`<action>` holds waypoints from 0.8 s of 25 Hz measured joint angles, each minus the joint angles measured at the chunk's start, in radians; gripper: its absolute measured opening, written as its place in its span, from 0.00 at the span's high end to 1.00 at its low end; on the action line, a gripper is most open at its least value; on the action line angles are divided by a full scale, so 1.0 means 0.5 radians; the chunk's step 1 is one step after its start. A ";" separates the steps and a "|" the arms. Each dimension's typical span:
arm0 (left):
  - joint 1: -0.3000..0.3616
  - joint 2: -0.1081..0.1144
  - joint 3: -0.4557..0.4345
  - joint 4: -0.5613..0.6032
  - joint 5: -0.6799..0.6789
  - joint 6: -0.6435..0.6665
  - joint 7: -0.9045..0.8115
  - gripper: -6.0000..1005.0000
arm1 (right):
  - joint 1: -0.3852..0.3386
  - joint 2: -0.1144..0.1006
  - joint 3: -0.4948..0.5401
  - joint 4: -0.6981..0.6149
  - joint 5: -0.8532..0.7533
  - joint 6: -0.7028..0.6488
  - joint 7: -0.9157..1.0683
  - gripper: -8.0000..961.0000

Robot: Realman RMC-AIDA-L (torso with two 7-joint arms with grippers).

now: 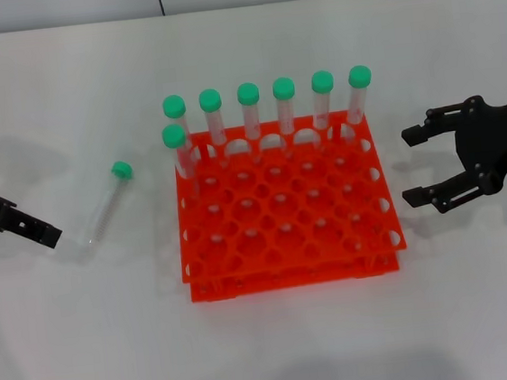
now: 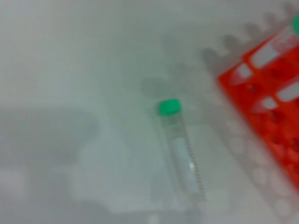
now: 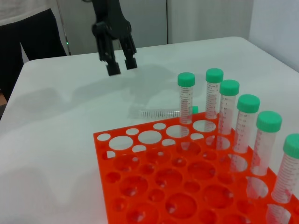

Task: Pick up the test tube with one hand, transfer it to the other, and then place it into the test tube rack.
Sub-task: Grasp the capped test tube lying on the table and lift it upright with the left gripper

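Note:
The test tube is a clear tube with a green cap, lying flat on the white table to the left of the test tube rack. My left gripper hovers just left of the tube without touching it. In the right wrist view that left gripper shows its fingers apart and empty, beyond the lying tube. The left wrist view looks down on the tube, with the rack's corner beside it. Right of the rack, my labelled right gripper stands open and empty.
Several green-capped tubes stand upright in the orange rack's back row, and one more stands at its back left. The other holes hold nothing. A person in dark clothes stands beyond the table's left edge.

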 joint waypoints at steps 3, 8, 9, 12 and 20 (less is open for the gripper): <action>-0.002 -0.013 0.050 -0.004 0.025 -0.046 -0.035 0.18 | -0.005 0.006 0.000 0.000 0.000 0.002 0.000 0.09; -0.026 -0.039 0.153 -0.109 0.033 -0.179 -0.108 0.21 | -0.011 0.018 0.000 0.000 0.000 0.003 -0.002 0.09; -0.034 -0.046 0.160 -0.130 0.034 -0.199 -0.114 0.21 | -0.012 0.019 0.000 0.000 -0.001 0.003 -0.002 0.09; -0.039 -0.070 0.177 -0.150 0.047 -0.241 -0.118 0.23 | -0.014 0.022 0.000 0.000 -0.002 0.004 -0.002 0.09; -0.039 -0.117 0.207 -0.201 0.055 -0.354 -0.167 0.26 | -0.005 0.039 0.000 0.002 -0.023 0.005 -0.003 0.09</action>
